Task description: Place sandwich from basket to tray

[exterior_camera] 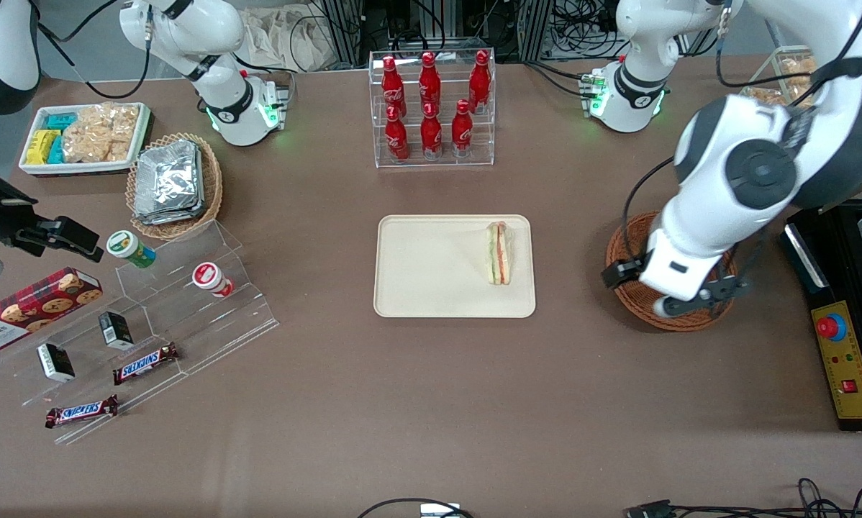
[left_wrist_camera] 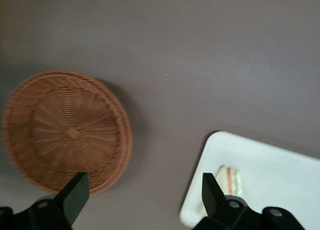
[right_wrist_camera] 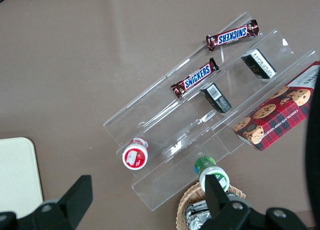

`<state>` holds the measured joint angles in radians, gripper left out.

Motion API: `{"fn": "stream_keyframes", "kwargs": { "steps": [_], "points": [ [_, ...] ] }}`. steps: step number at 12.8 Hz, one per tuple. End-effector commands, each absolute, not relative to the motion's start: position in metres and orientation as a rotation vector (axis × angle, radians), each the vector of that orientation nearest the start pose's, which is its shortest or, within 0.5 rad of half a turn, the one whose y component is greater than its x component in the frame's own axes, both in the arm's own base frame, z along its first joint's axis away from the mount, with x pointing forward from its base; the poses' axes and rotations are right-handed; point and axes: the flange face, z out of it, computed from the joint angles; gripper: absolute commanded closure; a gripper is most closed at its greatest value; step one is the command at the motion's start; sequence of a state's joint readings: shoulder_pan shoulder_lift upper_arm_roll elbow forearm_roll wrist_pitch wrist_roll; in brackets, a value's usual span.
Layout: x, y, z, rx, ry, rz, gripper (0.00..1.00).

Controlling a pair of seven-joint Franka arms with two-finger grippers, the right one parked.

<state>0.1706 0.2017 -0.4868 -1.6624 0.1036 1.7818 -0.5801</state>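
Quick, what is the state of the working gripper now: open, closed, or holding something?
Gripper: open and empty, above the table between the basket and the tray; the sandwich lies on the tray.

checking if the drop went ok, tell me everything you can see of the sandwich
The sandwich is a small triangular wedge of pale bread with green, red and orange filling stripes showing along its edge. It lies on the cream tray, near the rim on the working arm's side, touching only the tray. Nothing grips it: the tool hangs open above the table between the empty wicker basket and the tray. The wrist view shows it too.
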Motion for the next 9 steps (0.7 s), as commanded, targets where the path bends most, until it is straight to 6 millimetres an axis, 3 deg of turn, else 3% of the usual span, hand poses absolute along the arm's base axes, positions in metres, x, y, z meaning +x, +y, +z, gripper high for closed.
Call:
{"fn": "stream_keyframes", "kwargs": {
  "steps": [1,5,9],
  "points": [
    [0.571,-0.127,0.529,-3.102,-0.240,0.108,0.00],
    [0.548,-0.093,0.564,-3.117,-0.147,0.072,0.00],
    [0.534,-0.060,0.587,-3.115,0.006,0.082,0.00]
  ]
}}
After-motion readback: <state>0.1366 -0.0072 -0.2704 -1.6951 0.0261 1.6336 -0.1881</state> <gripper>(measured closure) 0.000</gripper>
